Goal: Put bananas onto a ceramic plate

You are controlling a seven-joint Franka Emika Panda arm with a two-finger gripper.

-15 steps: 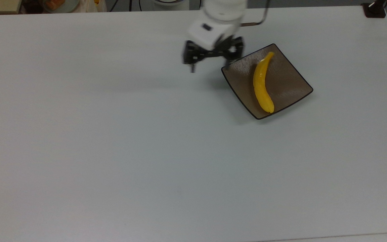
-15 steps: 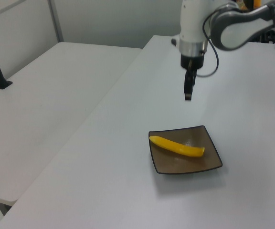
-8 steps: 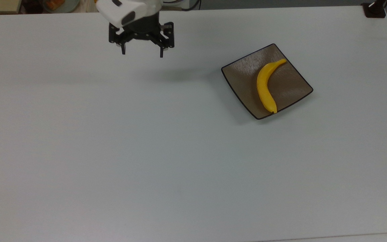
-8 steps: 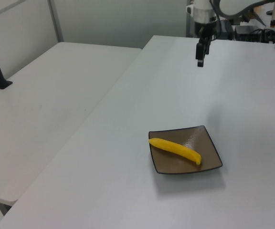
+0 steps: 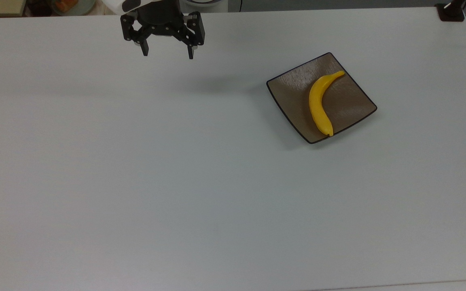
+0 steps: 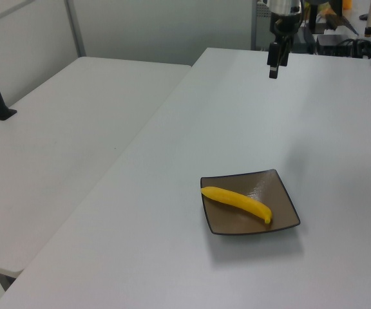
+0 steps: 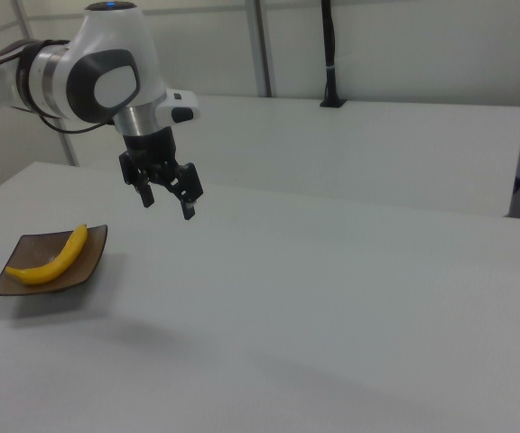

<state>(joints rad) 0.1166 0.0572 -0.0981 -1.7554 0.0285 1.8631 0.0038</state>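
Note:
A bright yellow banana lies flat on the square brown-grey ceramic plate, stretching nearly corner to corner. The plate rests on the white table toward the top view's right. My gripper hangs in the air well away from the plate, near the table's far edge in the top view. Its black fingers are spread wide and nothing is between them.
The white table stretches wide around the plate. A second white table stands beside it in the left view. A black post base sits at the top view's far right corner. Clutter lies beyond the far edge.
My gripper pulled away from the plate's corner, far toward the top view's left and up, then crept a little farther back. The banana rolled onto its side and settled on the plate.

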